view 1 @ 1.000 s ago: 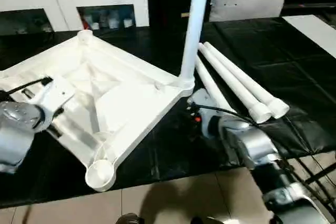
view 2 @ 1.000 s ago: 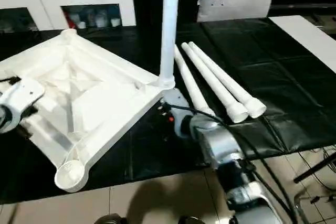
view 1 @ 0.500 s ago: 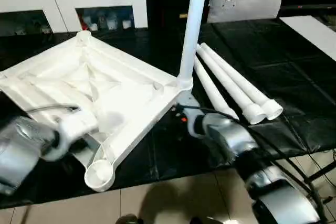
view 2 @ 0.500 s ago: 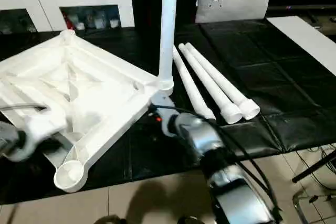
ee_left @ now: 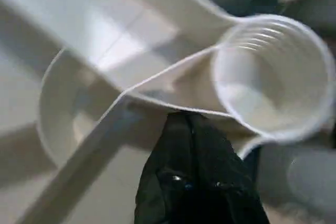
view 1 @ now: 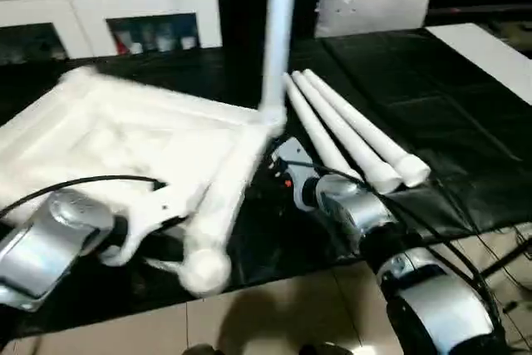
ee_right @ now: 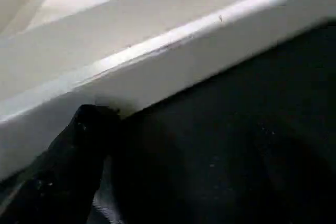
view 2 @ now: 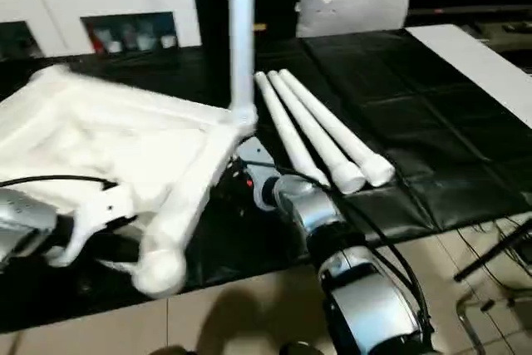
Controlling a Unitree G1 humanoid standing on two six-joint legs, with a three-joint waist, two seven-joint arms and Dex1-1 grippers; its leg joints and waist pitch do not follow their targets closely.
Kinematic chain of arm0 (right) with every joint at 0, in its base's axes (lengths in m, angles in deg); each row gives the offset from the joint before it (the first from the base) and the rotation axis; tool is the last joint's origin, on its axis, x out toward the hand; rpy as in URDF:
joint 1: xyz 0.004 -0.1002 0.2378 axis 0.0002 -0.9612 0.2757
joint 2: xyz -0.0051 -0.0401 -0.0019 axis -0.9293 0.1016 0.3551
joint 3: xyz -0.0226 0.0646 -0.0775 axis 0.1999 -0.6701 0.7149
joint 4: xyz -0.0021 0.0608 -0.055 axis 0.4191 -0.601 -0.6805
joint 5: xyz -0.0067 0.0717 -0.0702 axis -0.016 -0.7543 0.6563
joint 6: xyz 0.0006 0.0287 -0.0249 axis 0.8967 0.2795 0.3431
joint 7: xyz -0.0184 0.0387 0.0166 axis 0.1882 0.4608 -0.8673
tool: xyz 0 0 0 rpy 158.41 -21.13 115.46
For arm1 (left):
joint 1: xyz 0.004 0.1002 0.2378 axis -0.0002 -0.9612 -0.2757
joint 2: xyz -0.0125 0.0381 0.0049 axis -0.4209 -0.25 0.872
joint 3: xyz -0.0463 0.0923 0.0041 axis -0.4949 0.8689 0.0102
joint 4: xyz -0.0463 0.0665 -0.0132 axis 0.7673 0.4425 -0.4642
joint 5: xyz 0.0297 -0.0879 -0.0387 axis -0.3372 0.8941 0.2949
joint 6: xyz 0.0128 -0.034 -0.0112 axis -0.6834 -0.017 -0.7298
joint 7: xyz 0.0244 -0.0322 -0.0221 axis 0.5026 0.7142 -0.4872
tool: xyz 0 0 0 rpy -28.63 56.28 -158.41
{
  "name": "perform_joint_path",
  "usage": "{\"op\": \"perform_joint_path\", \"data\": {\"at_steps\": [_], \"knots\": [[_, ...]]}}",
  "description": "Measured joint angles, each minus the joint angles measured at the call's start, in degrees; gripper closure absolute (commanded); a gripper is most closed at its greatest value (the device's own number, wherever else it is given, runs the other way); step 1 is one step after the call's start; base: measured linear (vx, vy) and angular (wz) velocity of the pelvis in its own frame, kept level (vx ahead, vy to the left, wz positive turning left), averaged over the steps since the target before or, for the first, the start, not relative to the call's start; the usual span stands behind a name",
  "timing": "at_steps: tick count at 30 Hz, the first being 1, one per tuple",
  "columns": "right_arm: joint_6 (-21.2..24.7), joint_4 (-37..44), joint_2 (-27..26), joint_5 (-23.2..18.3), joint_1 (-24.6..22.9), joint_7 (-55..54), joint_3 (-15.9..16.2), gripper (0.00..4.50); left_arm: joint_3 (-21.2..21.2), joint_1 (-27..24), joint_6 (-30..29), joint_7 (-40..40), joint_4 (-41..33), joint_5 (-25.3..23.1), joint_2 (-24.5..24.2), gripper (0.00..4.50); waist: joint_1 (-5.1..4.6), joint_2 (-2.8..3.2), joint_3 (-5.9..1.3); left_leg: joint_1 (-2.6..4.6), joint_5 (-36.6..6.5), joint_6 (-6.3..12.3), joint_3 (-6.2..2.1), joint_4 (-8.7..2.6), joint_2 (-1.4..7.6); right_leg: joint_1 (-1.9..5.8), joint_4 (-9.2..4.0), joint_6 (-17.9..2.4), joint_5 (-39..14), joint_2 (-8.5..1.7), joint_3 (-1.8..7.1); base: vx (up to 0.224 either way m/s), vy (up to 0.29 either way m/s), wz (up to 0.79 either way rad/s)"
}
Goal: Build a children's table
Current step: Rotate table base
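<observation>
Head stereo overlooks tabletop [view 1: 150, 139]; wrist cameras hug its rim.

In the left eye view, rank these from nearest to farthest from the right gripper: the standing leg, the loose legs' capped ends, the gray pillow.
1. Standing leg: just behind the right gripper, upright in the tabletop's corner socket.
2. Loose legs' capped ends: out to its right, lying on the black table.
3. Gray pillow: far back, beyond the table.
</observation>
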Motion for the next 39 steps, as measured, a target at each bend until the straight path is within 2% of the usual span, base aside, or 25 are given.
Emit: {"op": "perform_joint_path", "data": {"at_steps": [2, 4, 7, 12, 16, 20, 24, 26, 27, 30, 36, 39], "knots": [[-1.0, -1.3, -0.5, 0.0, 0.7, -0.5, -0.8, 0.00, 0.2, 0.6, 1.1, 0.0, 1.0, 0.2, 2.2, 4.43, -0.35, 0.01, 0.00, -0.05, 0.0, -0.05, 0.00, 0.00, 0.01, 0.00, 0.02, 0.0, 0.0, 0.02, 0.01, 0.000, 0.000, 0.00], [-1.8, -2.1, -0.7, -0.1, 1.3, -0.9, -2.2, 0.00, 0.4, 2.1, 3.3, -1.5, 4.7, 0.0, 6.3, 4.43, -0.27, 0.01, 0.00, -0.02, 0.0, -0.05, 0.00, 0.01, 0.00, -0.01, 0.02, 0.0, 0.0, 0.02, 0.01, 0.000, 0.000, 0.00], [-3.7, -2.6, -0.9, -0.1, 2.2, -2.9, -2.7, 0.00, 0.8, 5.1, 7.7, -8.3, 11.1, -2.8, 12.4, 4.43, -0.29, -0.02, -0.01, -0.02, 0.0, -0.05, 0.01, 0.07, 0.00, 0.01, 0.02, 0.0, 0.0, 0.01, 0.02, 0.000, 0.000, 0.00], [-6.8, -2.2, -2.2, -0.2, 3.9, -4.6, -3.3, 0.00, 0.9, 10.1, 12.5, -21.0, 21.0, -7.3, 19.0, 4.43, -0.33, -0.02, -0.01, -0.08, 0.0, -0.07, 0.00, 0.04, 0.05, -0.09, 0.06, 0.0, 0.0, 0.07, 0.00, 0.000, 0.000, 0.00], [-7.3, 0.5, -2.0, -0.2, 4.0, -4.7, -3.7, 0.00, 0.6, 11.9, 15.6, -23.7, 22.7, -9.1, 19.0, 4.43, 0.23, -0.02, -0.01, -0.13, 0.0, -0.06, 0.00, 0.02, 0.04, -0.09, 0.04, 0.0, -0.1, 0.06, 0.00, 0.000, 0.000, 0.00], [-6.1, 5.6, 1.1, -0.3, 4.0, -9.8, -6.6, 0.00, 0.6, 11.0, 19.5, -23.3, 25.5, -10.2, 18.6, 4.43, 1.31, -0.02, -0.01, -0.23, 0.0, -0.05, 0.02, 0.03, 0.01, -0.15, 0.00, 0.0, -0.1, 0.02, 0.00, 0.000, 0.000, 0.00], [8.1, 9.0, 4.5, 0.4, 6.7, -18.6, -9.5, 0.00, 0.1, 8.6, 20.8, -21.0, 22.9, -7.3, 18.5, 4.05, 1.40, -0.02, -0.01, -0.17, 0.0, -0.07, 0.03, 0.02, 0.01, -0.15, 0.06, 0.0, -0.1, 0.02, 0.01, 0.000, 0.000, 0.00], [13.9, 9.7, 5.9, 0.4, 7.4, -19.7, -10.8, 0.00, -0.7, 7.8, 20.6, -19.7, 21.0, -6.0, 18.2, 3.94, 1.29, -0.01, -0.01, -0.14, 0.0, -0.07, 0.04, 0.02, 0.01, -0.15, 0.08, 0.0, -0.1, 0.03, 0.01, 0.000, 0.000, 0.00], [17.0, 9.8, 6.7, 0.3, 7.8, -19.7, -11.4, 0.00, -1.5, 7.3, 20.4, -19.0, 19.6, -5.1, 18.1, 3.68, 1.22, -0.01, -0.01, -0.13, 0.0, -0.07, 0.05, 0.01, 0.01, -0.15, 0.09, 0.0, -0.1, 0.03, 0.02, 0.000, 0.000, 0.00], [24.3, 8.6, 8.6, -0.8, 8.9, -17.8, -12.0, 0.00, -3.1, 6.1, 18.7, -18.0, 16.0, -3.1, 18.1, 3.50, 1.17, -0.01, -0.01, -0.13, 0.0, -0.07, 0.05, 0.01, 0.02, -0.15, 0.12, 0.0, -0.1, 0.02, 0.02, 0.000, 0.000, 0.00], [34.4, 8.1, 9.6, -1.9, 9.2, -14.9, -11.8, 0.00, -3.8, 5.6, 17.7, -17.0, 11.6, -0.3, 18.3, 3.10, 1.02, -0.01, -0.01, -0.12, 0.0, -0.08, 0.07, 0.02, 0.02, -0.16, 0.17, 0.0, -0.1, 0.03, 0.02, 0.000, 0.000, 0.00], [37.4, 8.1, 9.4, -3.1, 9.2, -13.8, -12.3, 0.36, -4.7, 5.6, 16.4, -17.0, 9.7, 1.0, 19.0, 2.80, 1.15, -0.02, -0.01, -0.10, 0.0, -0.09, 0.07, 0.03, 0.03, -0.16, 0.19, 0.0, -0.1, 0.02, 0.02, 0.000, 0.000, 0.00]]}}
